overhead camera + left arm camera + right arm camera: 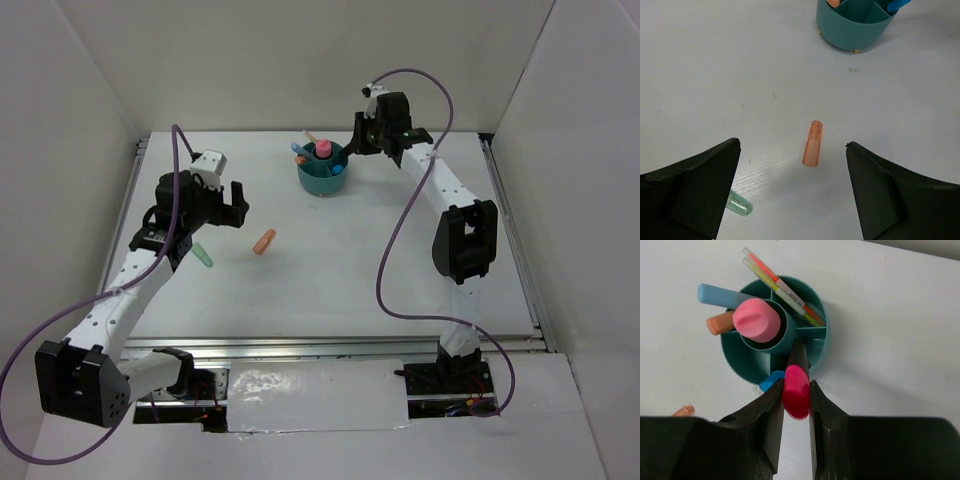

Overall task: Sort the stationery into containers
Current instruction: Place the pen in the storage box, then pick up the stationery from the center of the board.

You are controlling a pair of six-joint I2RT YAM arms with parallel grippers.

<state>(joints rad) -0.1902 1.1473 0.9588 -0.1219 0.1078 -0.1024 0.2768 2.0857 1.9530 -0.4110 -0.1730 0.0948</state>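
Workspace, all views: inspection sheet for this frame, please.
Surface: white table.
Job's things: teal organizer cup holds a pink marker in its centre well, a blue marker, an orange marker and two thin highlighters in outer compartments; orange stub and mint green stub lie loose.
Clutter: nothing seen.
Claws: left claw open near the orange stub; right claw shut on a magenta marker, dark end at an outer compartment.
Cables: purple cables loop off both arms.
Surroundings: white enclosure walls.

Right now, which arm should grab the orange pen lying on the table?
Left. The left tool hangs open and empty right by the orange pen. The right tool is busy holding a pink marker at the cup, farther away.
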